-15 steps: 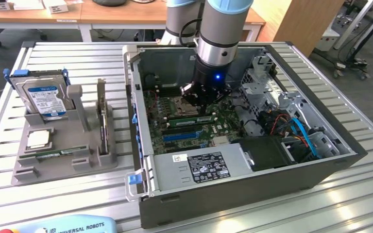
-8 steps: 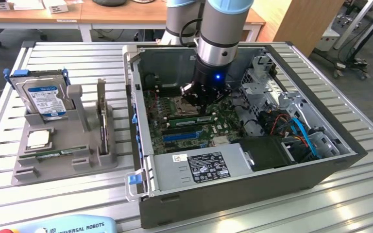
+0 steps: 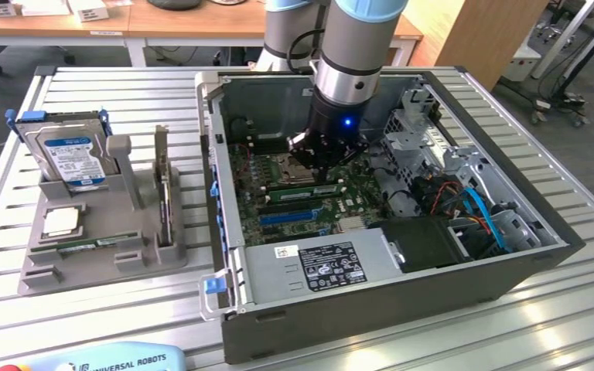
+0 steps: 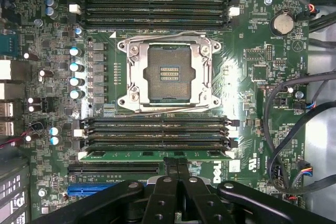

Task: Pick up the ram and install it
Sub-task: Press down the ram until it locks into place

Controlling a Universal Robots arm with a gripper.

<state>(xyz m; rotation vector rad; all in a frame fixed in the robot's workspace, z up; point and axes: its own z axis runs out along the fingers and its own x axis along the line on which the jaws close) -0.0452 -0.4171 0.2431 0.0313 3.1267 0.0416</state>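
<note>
Inside case point(image 3: 503, 255): one ram point(image 4: 155, 155) seated, jaws shut above

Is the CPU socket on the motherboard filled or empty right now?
Empty. In the wrist view the CPU socket shows its bare contact field and gold pads inside the metal frame, with no processor or cooler on it.

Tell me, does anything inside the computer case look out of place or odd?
The CPU socket stands empty, its contacts bare. The ram lies along the slot nearest the shut gripper, which touches it; whether it is fully seated I cannot tell. Nothing looks damaged.
</note>
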